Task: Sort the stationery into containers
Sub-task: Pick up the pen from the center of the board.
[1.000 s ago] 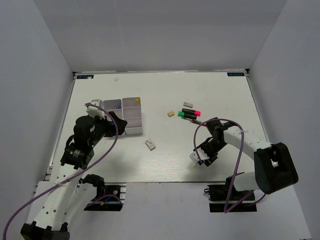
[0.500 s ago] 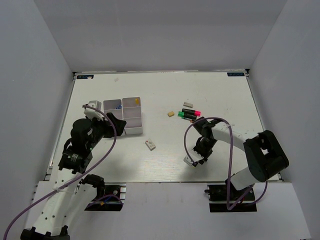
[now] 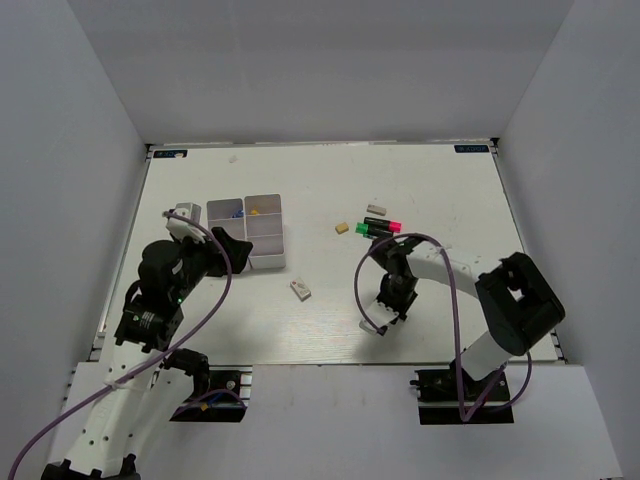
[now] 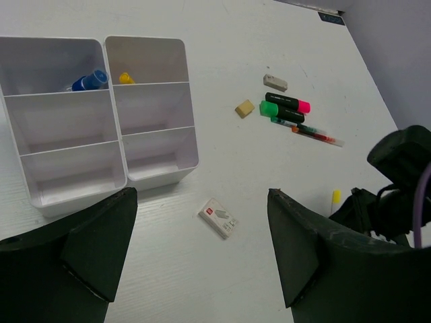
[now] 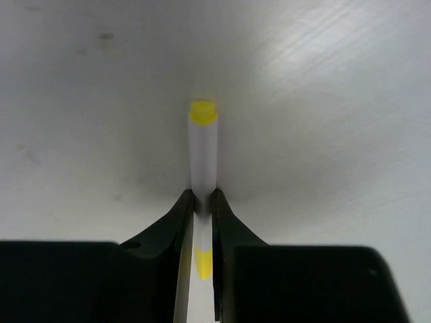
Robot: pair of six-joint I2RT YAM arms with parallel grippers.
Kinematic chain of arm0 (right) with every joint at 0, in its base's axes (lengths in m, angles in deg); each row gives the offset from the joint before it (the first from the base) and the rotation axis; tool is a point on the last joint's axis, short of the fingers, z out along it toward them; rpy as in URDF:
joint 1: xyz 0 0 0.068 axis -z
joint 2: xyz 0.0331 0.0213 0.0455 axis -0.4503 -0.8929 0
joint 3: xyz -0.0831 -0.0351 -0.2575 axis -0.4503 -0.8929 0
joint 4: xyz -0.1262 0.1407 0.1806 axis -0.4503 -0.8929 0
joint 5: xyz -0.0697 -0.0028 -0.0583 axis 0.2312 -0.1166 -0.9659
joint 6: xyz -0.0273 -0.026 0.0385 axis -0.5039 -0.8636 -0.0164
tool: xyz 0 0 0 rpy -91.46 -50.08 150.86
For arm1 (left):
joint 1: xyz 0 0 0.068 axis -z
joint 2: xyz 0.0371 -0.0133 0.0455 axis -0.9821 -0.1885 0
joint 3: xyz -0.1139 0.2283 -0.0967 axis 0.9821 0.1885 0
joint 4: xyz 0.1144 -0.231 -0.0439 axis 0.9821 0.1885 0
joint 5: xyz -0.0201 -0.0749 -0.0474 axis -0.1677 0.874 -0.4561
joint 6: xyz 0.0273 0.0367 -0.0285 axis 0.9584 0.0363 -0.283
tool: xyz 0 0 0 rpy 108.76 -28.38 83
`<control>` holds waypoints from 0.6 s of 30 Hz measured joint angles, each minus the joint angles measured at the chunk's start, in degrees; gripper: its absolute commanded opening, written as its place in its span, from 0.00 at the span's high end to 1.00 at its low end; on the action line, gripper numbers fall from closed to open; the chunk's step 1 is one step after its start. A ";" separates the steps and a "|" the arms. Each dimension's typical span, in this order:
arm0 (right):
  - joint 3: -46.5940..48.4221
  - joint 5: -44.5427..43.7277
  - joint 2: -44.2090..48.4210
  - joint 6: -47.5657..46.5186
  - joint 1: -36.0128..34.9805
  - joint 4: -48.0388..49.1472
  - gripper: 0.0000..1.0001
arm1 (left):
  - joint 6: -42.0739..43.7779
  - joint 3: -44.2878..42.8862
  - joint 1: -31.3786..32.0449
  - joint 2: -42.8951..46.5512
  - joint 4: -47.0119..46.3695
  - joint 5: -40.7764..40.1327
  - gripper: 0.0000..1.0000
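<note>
Two arms reach over a white table [image 3: 450, 180]. The right gripper [image 5: 203, 200] has its black fingers [image 5: 180, 222] pressed in on a slim white pen with yellow ends [image 5: 203, 151], pinching it about the middle of the barrel. One yellow cap points away toward the table surface, and at this close range I cannot tell whether it touches. Seen from above, this gripper [image 3: 388, 308] sits near the middle of the table, on the near side of the loose stationery.

The left gripper [image 4: 201, 202] is spread wide apart and hangs over the table just in front of the pale grey-lilac plastic tray with six compartments [image 4: 151, 129]. The tray's back left compartment holds a small blue capped item [image 4: 89, 80]. The back right one holds a small yellow piece [image 4: 125, 78].

A white boxed eraser with a red mark [image 4: 218, 217] lies flat near the tray's front right corner, apart from it. Farther right, grouped close together, lie a beige eraser [image 4: 244, 108], a grey eraser [image 4: 275, 83], a black highlighter with a pink end [image 4: 286, 101] and a black highlighter with a green end [image 4: 271, 109]. The two highlighters lie side by side and seem to touch. A thin red pen [image 4: 313, 132] lies just beside the green-ended one, on its near side.
</note>
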 measured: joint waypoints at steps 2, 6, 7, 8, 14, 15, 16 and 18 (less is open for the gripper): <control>3.76 1.95 -2.99 2.99 -0.22 0.66 1.00 | 0.00 0.00 0.00 0.31 0.00 0.00 0.12; 15.87 8.66 -8.28 13.90 -0.17 3.96 1.00 | 0.11 0.02 0.00 0.94 -0.04 -0.07 0.12; 19.74 10.34 -9.05 17.11 -0.13 4.90 1.00 | 0.13 0.04 0.00 1.18 -0.04 -0.11 0.12; 23.74 12.20 -9.64 21.00 -0.13 6.23 1.00 | 0.15 0.07 0.00 1.57 -0.07 -0.26 0.12; 43.34 21.22 -13.86 44.00 -0.07 15.85 1.00 | 0.17 1.57 0.00 6.82 -0.33 -1.97 0.12; 46.53 22.56 -15.39 47.39 -0.04 18.10 1.00 | 0.17 1.75 0.00 7.78 -0.42 -2.27 0.12; 49.24 23.85 -16.85 50.75 -0.04 19.96 1.00 | 0.17 1.81 0.00 8.74 -0.44 -2.75 0.12; 53.29 26.14 -19.28 57.29 -0.04 23.76 1.00 | 0.17 1.86 0.00 10.45 -0.50 -3.65 0.12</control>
